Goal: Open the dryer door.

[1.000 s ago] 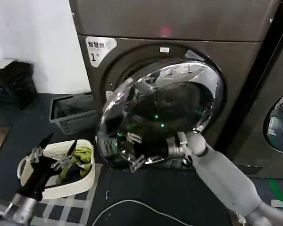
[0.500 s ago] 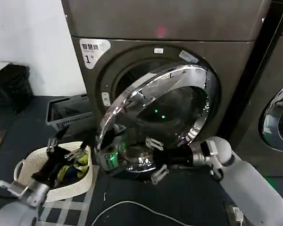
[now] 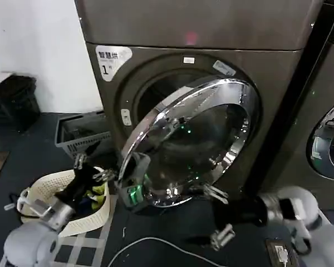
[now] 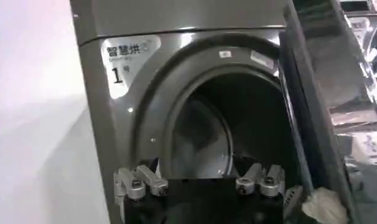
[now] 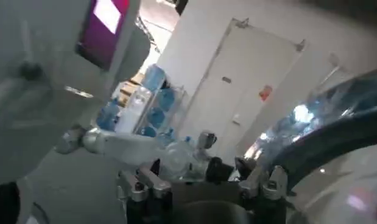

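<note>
White wall (image 3: pixel 39 50) behind; dark floor (image 3: pixel 22 150); grey crate (image 3: pixel 80 133), white laundry basket (image 3: pixel 42 192), white cable (image 3: pixel 150 242).
</note>
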Controlling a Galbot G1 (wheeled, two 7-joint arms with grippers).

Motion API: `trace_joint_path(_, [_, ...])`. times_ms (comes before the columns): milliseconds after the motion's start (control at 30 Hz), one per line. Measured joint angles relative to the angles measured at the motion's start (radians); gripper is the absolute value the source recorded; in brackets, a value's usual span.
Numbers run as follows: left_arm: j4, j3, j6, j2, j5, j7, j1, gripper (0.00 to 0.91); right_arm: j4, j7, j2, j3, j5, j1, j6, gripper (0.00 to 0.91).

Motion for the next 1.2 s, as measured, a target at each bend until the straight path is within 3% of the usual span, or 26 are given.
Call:
trace_joint_path(333, [0.045, 0.102, -0.027, 0.061, -0.004, 0.017, -0.074, 0.907, 0.033, 0.016, 0.126, 0.384, 0.026, -0.310, 0.101, 0.907])
trace_joint_path(467, [0.068, 0.155, -0.034, 0.078, -0.005, 0.022, -0.109, 0.907, 0.021, 0.096, 0.192, 0.534, 0.028, -0.412, 0.187, 0.907])
trace_joint_path(600, [0.099, 0.224, -0.036, 0.079, -0.005, 0.025, -0.160, 0.907, 0.006, 0.208, 0.268, 0.687, -0.017, -0.480, 0.261, 0.907])
trace_joint_path(767, [0.127, 0.304, -0.036, 0.067, -0.018, 0.032, -0.221, 0.907, -0.038, 0.442, 0.373, 0.863, -0.134, -0.523, 0.328, 0.907])
trace_joint_path(967, [0.146, 0.368, -0.034, 0.067, -0.034, 0.038, -0.281, 0.907, -0.128, 0.716, 0.452, 1.026, -0.246, -0.515, 0.310, 0.907])
trace_joint_path(1200, [0.149, 0.424, -0.037, 0.087, -0.055, 0.045, -0.315, 0.907, -0.256, 1.056, 0.474, 1.178, -0.393, -0.497, 0.181, 0.907])
